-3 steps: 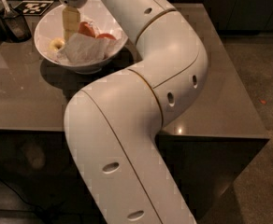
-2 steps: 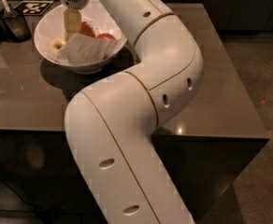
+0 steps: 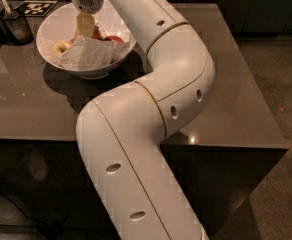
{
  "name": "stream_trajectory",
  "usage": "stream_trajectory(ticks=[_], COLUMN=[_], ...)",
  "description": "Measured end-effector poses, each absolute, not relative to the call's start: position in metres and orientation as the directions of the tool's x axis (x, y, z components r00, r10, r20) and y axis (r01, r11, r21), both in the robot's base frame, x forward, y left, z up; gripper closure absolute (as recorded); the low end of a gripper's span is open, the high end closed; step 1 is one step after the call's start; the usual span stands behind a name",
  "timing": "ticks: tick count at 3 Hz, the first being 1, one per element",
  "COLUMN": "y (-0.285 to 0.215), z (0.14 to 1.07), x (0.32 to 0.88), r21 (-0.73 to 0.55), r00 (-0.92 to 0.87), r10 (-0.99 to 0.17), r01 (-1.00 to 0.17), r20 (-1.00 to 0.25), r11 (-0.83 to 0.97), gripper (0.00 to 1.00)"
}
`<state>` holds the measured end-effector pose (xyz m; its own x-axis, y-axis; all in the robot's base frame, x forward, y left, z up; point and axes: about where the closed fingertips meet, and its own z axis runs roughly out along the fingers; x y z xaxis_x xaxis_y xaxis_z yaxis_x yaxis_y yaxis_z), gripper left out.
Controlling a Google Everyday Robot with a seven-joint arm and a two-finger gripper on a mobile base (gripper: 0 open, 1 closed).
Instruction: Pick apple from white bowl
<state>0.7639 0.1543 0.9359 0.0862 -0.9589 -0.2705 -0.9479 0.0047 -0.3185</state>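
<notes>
The white bowl (image 3: 50,30) stands at the far left of the dark table, lined with crumpled white paper (image 3: 88,55). The reddish-pink apple (image 3: 112,38) lies at the back right inside the bowl, partly hidden by the paper and my wrist. A paler yellow apple (image 3: 61,47) lies at the bowl's left. My gripper (image 3: 85,26) reaches down from above into the middle of the bowl, just left of the red apple. Whether it touches the apple is hidden.
My white arm bends across the middle of the table (image 3: 236,84). A dark container with a utensil (image 3: 12,24) and a black-and-white marker tag (image 3: 34,7) stand left of and behind the bowl. The table's front edge and right edge drop to the floor (image 3: 281,59).
The gripper has shifted slightly to the right inside the bowl, toward the red apple. The elbow has drawn in a little to the left. The bowl has not moved.
</notes>
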Motion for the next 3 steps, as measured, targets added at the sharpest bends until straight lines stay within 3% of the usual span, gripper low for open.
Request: stream_trajectory(ticks=[1,3], y=[0.1493,0.1561], z=[0.93,0.9261], x=[0.7668,0.7739], r21=[-0.307,-0.322], r00=[0.081,0.086], r10=[-0.958,-0.954], r01=[-0.952,-0.947], r20=[-0.277,-0.287], r11=[0.008,0.012], gripper=[0.0,0.42])
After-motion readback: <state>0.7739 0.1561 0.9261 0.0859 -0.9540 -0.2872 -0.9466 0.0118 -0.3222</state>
